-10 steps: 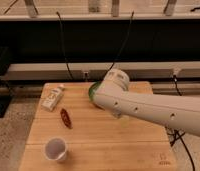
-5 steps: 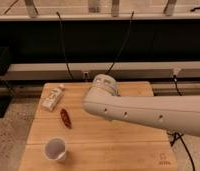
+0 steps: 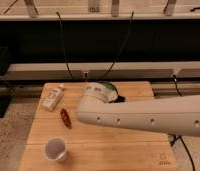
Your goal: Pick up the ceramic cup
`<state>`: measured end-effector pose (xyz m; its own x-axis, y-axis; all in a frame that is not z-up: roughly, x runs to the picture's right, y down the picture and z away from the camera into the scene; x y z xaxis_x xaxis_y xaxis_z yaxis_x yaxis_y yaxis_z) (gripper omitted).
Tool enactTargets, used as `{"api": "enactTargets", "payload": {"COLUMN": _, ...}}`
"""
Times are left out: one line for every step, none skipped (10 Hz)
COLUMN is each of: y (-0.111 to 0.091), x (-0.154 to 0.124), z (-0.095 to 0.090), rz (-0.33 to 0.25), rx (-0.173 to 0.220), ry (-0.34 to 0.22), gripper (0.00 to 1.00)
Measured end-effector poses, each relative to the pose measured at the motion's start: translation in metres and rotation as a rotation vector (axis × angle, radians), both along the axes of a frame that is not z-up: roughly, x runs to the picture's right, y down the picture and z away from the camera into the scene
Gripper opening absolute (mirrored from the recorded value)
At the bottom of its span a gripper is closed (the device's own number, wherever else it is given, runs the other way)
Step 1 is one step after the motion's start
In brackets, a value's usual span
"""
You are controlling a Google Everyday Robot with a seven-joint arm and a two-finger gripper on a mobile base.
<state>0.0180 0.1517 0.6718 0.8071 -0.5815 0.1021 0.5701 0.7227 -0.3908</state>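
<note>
The ceramic cup [image 3: 55, 149] is small, plain and white. It stands upright near the front left corner of the wooden table [image 3: 113, 150]. My thick white arm [image 3: 143, 117] reaches in from the right and crosses the middle of the table, with its rounded joint [image 3: 95, 97] well behind and to the right of the cup. My gripper is hidden behind this arm, so I cannot see it. Nothing touches the cup.
A green bowl [image 3: 112, 88] sits at the back of the table, partly covered by the arm joint. A white rectangular carton [image 3: 52, 98] lies at the back left. A small reddish-brown item [image 3: 66, 118] lies between the carton and the cup. Cables hang behind the table.
The arm has swung left and forward, uncovering the right side of the green bowl. The cup, carton and reddish item have not moved.
</note>
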Motion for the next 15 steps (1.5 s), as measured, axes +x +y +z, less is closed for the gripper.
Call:
{"api": "enactTargets", "payload": {"y": 0.007, "x": -0.006, "z": 0.001, "rz": -0.022, "rx": -0.004, "ry": -0.013, "gripper": 0.80}}
{"api": "enactTargets", "payload": {"y": 0.010, "x": -0.007, "z": 0.002, "rz": -0.030, "rx": -0.007, "ry": -0.020, "gripper": 0.80}}
{"api": "enactTargets", "payload": {"y": 0.016, "x": -0.010, "z": 0.003, "rz": -0.045, "rx": -0.017, "ry": -0.038, "gripper": 0.80}}
{"api": "enactTargets", "payload": {"y": 0.024, "x": -0.018, "z": 0.005, "rz": -0.064, "rx": -0.032, "ry": -0.060, "gripper": 0.80}}
{"api": "enactTargets", "payload": {"y": 0.029, "x": -0.024, "z": 0.008, "rz": -0.078, "rx": -0.042, "ry": -0.082, "gripper": 0.80}}
{"api": "enactTargets", "payload": {"y": 0.034, "x": -0.026, "z": 0.011, "rz": -0.092, "rx": -0.054, "ry": -0.091, "gripper": 0.80}}
{"api": "enactTargets", "payload": {"y": 0.038, "x": -0.030, "z": 0.014, "rz": -0.103, "rx": -0.060, "ry": -0.103, "gripper": 0.80}}
{"api": "enactTargets", "payload": {"y": 0.039, "x": -0.032, "z": 0.014, "rz": -0.112, "rx": -0.066, "ry": -0.115, "gripper": 0.80}}
{"api": "enactTargets", "payload": {"y": 0.045, "x": -0.037, "z": 0.012, "rz": -0.121, "rx": -0.079, "ry": -0.130, "gripper": 0.80}}
{"api": "enactTargets", "payload": {"y": 0.049, "x": -0.045, "z": 0.012, "rz": -0.135, "rx": -0.091, "ry": -0.145, "gripper": 0.80}}
{"api": "enactTargets", "payload": {"y": 0.052, "x": -0.051, "z": 0.013, "rz": -0.147, "rx": -0.099, "ry": -0.159, "gripper": 0.80}}
{"api": "enactTargets", "payload": {"y": 0.051, "x": -0.053, "z": 0.012, "rz": -0.149, "rx": -0.101, "ry": -0.158, "gripper": 0.80}}
{"api": "enactTargets", "payload": {"y": 0.049, "x": -0.053, "z": 0.010, "rz": -0.154, "rx": -0.113, "ry": -0.168, "gripper": 0.80}}
{"api": "enactTargets", "payload": {"y": 0.046, "x": -0.051, "z": 0.006, "rz": -0.164, "rx": -0.137, "ry": -0.193, "gripper": 0.80}}
{"api": "enactTargets", "payload": {"y": 0.046, "x": -0.054, "z": 0.004, "rz": -0.172, "rx": -0.149, "ry": -0.209, "gripper": 0.80}}
